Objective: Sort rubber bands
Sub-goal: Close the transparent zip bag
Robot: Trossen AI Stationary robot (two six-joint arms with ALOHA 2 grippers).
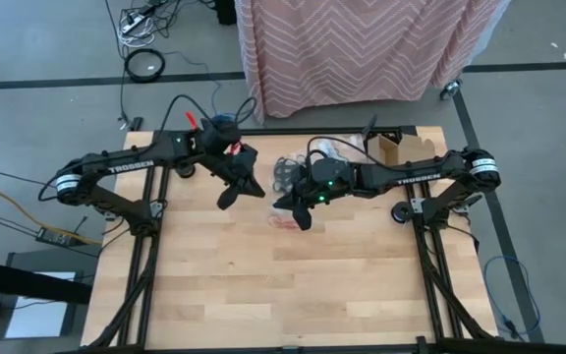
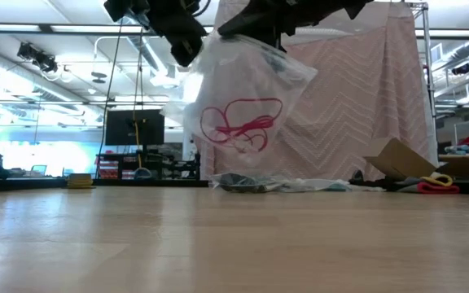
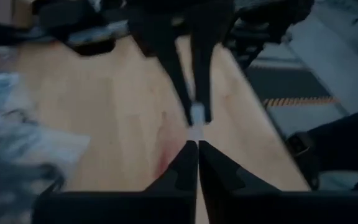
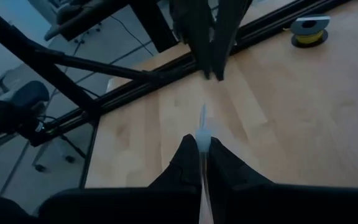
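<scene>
While the right gripper (image 2: 279,37) pinches a clear bag (image 2: 247,106) holding red rubber bands (image 2: 238,124) above the worktop (image 2: 234,244), the left gripper's (image 2: 184,50) fingers sit nearly together beside it.

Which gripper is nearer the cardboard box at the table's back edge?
Right. The right gripper sits mid-table, its arm passing just in front of the cardboard box. The left gripper is farther off, just left of the table's middle.
</scene>
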